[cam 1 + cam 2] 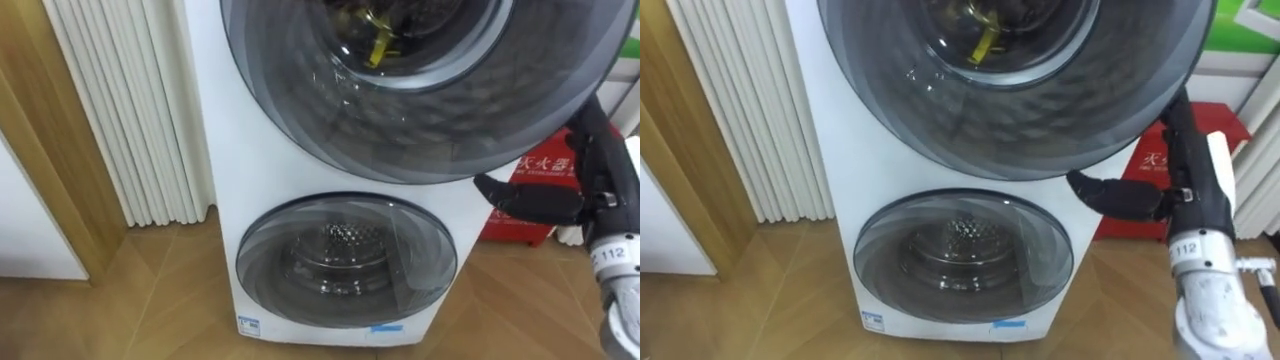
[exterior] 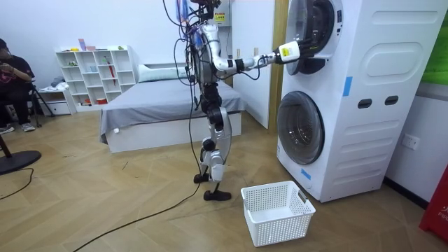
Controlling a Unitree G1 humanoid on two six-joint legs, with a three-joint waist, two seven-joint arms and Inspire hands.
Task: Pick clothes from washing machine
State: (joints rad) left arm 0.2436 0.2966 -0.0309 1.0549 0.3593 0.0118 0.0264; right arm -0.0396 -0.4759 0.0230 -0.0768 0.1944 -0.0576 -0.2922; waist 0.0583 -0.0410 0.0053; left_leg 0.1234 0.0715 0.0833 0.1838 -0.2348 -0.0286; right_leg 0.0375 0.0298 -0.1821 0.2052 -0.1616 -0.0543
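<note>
Right hand (image 1: 585, 190), fingers straight and thumb spread, rests at the rim of the upper door (image 1: 420, 130). The clothes (image 1: 377, 45) lie inside the drum, behind its glass. Nothing is out yet, I judge: opening, reaching in and filling the white laundry basket (image 2: 280, 225) all remain.

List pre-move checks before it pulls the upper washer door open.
1. Right robot hand at the upper door right rim: ok.
2. Grip on that rim: not ok, robot hand open.
3. Upper door open: not ok.
4. Clothes inside: ok, a yellow piece shows through the door.
5. Laundry basket on the floor by the washing machine: ok.
6. Lower door shut: ok.
</note>
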